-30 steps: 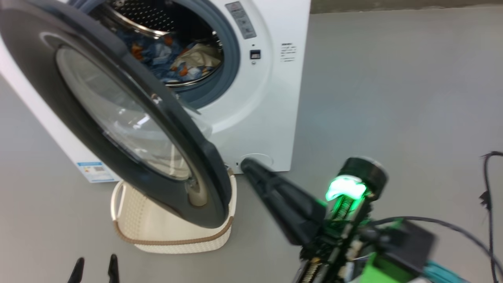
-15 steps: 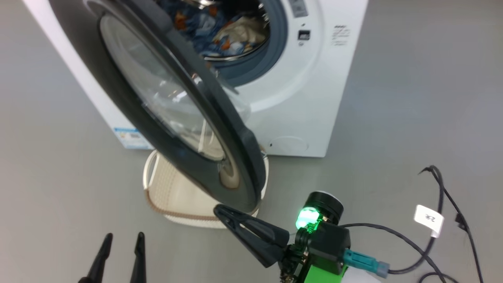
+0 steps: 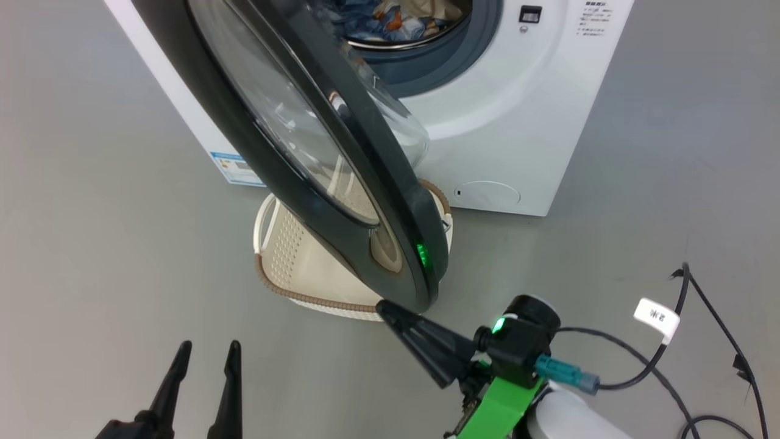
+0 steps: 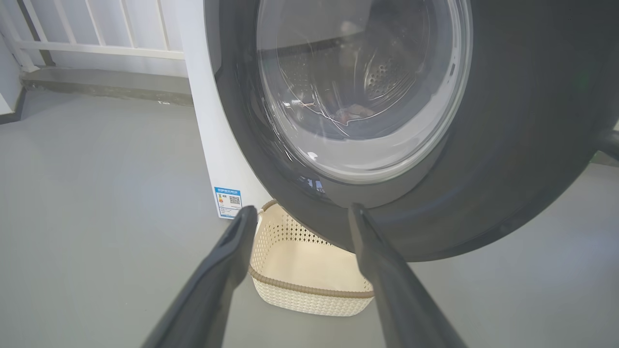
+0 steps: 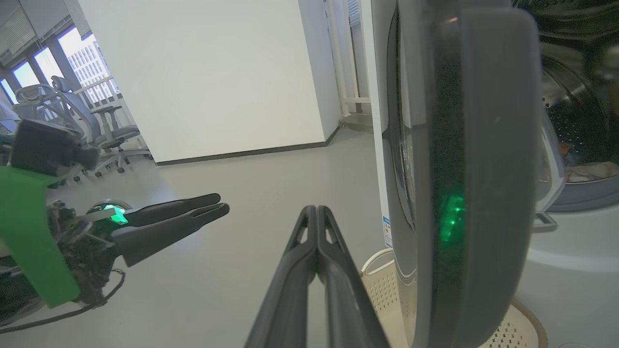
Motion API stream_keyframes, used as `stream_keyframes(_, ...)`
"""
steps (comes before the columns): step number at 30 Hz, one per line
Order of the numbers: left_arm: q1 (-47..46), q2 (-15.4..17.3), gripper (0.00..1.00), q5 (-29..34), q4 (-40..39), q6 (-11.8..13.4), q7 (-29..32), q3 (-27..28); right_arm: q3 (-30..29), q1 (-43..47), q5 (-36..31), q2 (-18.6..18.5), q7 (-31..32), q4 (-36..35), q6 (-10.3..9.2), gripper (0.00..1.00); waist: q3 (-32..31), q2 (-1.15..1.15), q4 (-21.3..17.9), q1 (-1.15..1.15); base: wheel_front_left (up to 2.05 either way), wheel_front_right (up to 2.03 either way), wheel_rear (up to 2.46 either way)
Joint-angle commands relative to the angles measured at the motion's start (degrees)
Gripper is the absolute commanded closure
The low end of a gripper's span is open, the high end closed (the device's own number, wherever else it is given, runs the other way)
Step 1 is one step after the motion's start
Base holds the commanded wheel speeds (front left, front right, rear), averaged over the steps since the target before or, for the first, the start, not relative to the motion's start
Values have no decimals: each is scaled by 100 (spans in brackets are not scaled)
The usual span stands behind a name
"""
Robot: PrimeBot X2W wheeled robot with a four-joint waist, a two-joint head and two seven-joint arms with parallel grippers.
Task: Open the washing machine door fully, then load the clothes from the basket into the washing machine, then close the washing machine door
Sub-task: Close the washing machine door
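Right hand [image 3: 384,308] nearer door [image 3: 304,146], grey floor [image 3: 91,213]

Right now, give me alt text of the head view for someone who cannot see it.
The washing machine door stands partly open above the basket, clothes visible inside the washing machine. The shut right tool points near the door's lower edge; the open left tool sits lower left.

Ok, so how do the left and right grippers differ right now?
The left gripper is open, with its fingers spread; the right gripper is shut, with its fingers pressed together. The left gripper sits well back from the washing machine door; the right gripper's tip is close by the door's lower rim, and I cannot tell whether it touches. Both have long dark fingers and hold nothing.
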Motion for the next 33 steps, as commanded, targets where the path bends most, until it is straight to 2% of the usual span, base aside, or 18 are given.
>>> stream_keyframes(1,-244,24,0,-9,-124,43,-36,135,-22,-166,10,95,-61,-74,8,100,98,0,85,0,0,0,0)
stream_keyframes(20,-479,24,0,1,-196,112,-36,-26,-1262,-379,-301,380,-71,155,8,100,468,0,134,0,0,0,0)
stream_keyframes(33,-611,24,0,297,-264,187,-36,-86,-1898,-814,-607,558,-72,396,8,100,637,0,104,0,0,0,0)
